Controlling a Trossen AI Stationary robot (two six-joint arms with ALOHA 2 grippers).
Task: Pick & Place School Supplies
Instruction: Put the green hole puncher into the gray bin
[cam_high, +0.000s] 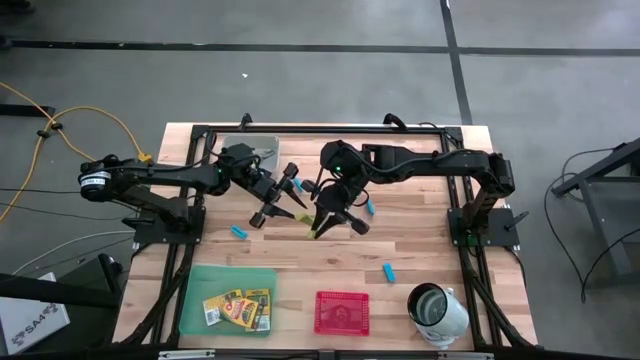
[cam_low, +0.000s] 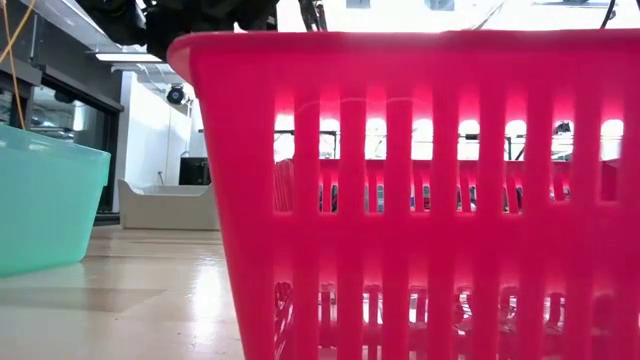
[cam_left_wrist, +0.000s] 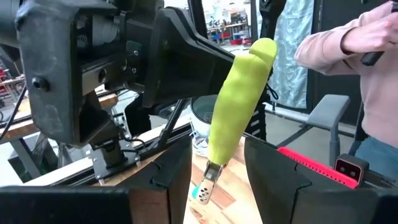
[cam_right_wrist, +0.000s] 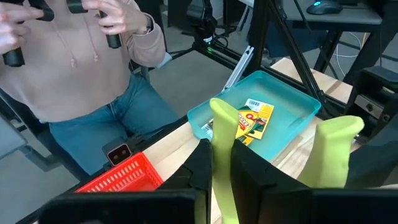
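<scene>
My right hand (cam_high: 322, 222), centre of the high view, is clamped on a plier-like tool (cam_right_wrist: 221, 163); the right wrist view shows one yellow-green handle between its fingers, the other handle free beside them. My left hand (cam_high: 277, 200), just left of it, stands part open with nothing gripped; its wrist view shows a handle in the gap. Crayon boxes (cam_high: 239, 307) lie in the green tray (cam_high: 196, 296), lower left. Light-blue pieces on the tabletop (cam_high: 420, 250): one (cam_high: 239, 232) left of centre, one (cam_high: 387, 270) right, others near the hands. Red tray (cam_high: 342, 312), bottom centre, blocks nearly the whole low view. Cup (cam_high: 436, 308), lower right. Person (cam_right_wrist: 68, 68) shows only in the wrist views.
</scene>
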